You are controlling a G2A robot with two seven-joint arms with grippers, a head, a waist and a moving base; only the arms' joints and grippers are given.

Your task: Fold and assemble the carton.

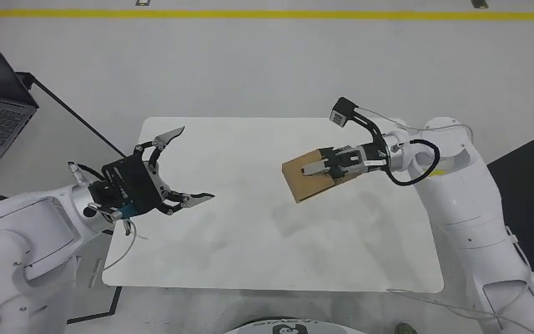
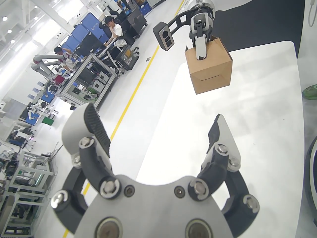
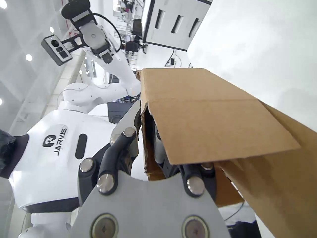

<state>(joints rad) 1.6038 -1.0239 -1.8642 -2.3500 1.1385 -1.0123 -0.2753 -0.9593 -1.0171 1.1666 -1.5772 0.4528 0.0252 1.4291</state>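
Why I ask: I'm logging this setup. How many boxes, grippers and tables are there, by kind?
Boxes: 1, the brown box, held by the right gripper.
Grippers: 2, the right gripper and the open left gripper.
Tables: 1, the white table.
Total: 4.

We are in a large robotics lab: a yellow floor line [image 1: 250, 14], framed workbenches [image 2: 91, 75] loaded with equipment, blue partitions [image 2: 90, 22], another robot arm [image 2: 44, 61].
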